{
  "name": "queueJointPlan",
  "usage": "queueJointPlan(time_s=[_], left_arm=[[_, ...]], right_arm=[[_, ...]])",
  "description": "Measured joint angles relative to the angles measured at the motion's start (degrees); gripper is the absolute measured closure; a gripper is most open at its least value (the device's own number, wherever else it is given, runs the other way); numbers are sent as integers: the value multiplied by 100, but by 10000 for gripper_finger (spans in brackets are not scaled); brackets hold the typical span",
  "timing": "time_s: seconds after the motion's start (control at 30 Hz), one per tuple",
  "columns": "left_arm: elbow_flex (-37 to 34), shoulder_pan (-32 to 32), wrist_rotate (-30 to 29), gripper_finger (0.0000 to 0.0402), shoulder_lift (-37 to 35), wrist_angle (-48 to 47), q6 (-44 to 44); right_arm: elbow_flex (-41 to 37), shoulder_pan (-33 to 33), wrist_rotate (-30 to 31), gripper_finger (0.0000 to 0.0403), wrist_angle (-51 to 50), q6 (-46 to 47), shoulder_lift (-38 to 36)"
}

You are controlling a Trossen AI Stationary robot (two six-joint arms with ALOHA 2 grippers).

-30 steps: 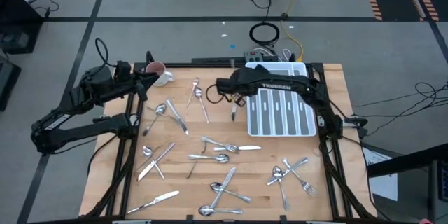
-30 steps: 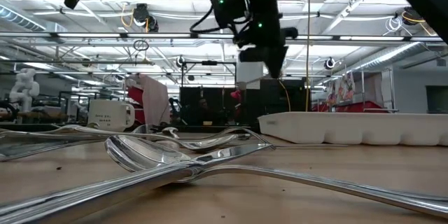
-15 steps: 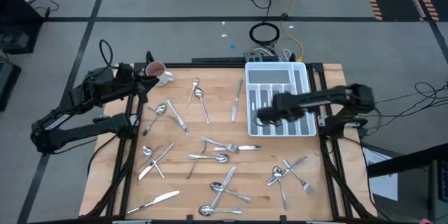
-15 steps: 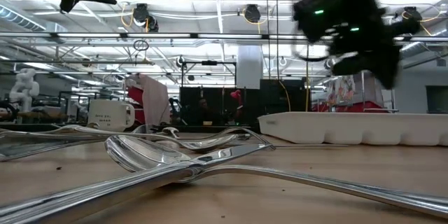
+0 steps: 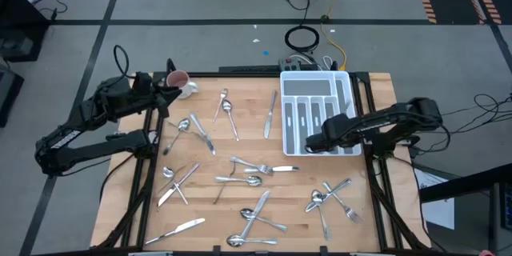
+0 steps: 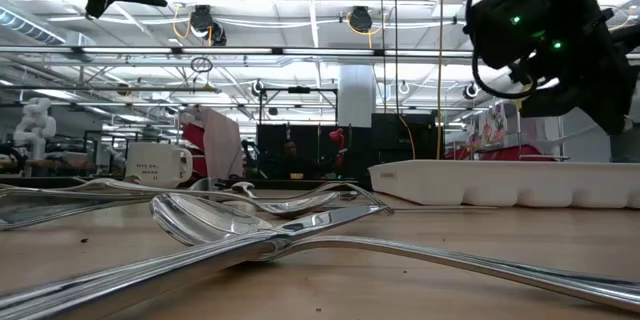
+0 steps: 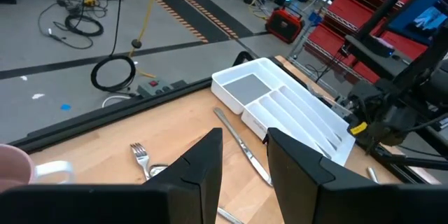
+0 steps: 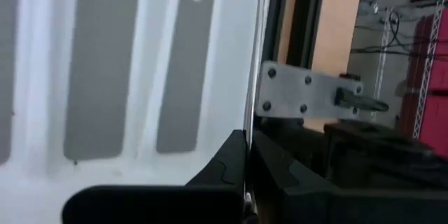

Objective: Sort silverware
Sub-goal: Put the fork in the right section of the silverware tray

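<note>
The silverware lies scattered on the wooden table. One knife (image 5: 270,115) lies just left of the white tray (image 5: 282,112), and forks, spoons and knives are spread across the middle (image 5: 254,168) and the near part (image 5: 256,216). My right gripper (image 5: 310,144) hangs shut over the tray's near end, slanting down. In its wrist view the fingertips (image 8: 247,134) meet above the tray's rim (image 8: 105,56), and I see a thin metal utensil held. My left gripper (image 5: 172,88) waits open and raised at the far left beside the mug (image 5: 182,84), with nothing between its fingers (image 7: 245,136).
Spoons and knives lie at the left (image 5: 192,132). Forks and a spoon lie at the near right (image 5: 332,196), and a knife near the front edge (image 5: 180,230). Black frame rails run along the table's sides (image 5: 372,152). In the low view the tray (image 6: 500,182) stands behind crossed spoons (image 6: 230,225).
My right gripper has swept from above the knife at the far middle toward the table's right edge. It came over the tray's near end, sinking a little and rolling about its own line, and stayed shut. The knife still lies where it was beside the tray.
</note>
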Motion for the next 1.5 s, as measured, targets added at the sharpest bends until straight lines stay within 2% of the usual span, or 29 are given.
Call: queueJointPlan(time_s=[0.43, 0.67, 0.93, 1.17, 1.33, 1.5], left_arm=[[0, -1, 0, 284, 2, -207, 47], [0, 0, 0, 284, 5, -306, 21], [0, 1, 0, 284, 4, -302, -7], [0, -1, -8, 284, 4, -299, -154], [0, -2, -24, 284, 4, -299, -159], [0, 1, -48, 284, 4, -297, -157]], right_arm=[[35, -335, 130, 403, 451, -1123, 1007], [250, -326, 251, 403, 234, -1081, 1281], [537, -324, 498, 402, -64, -842, 1178], [167, -295, 557, 402, -43, -375, 1180], [-181, -182, 222, 402, -42, -279, 1178], [-390, -74, 143, 402, 54, -296, 1178]])
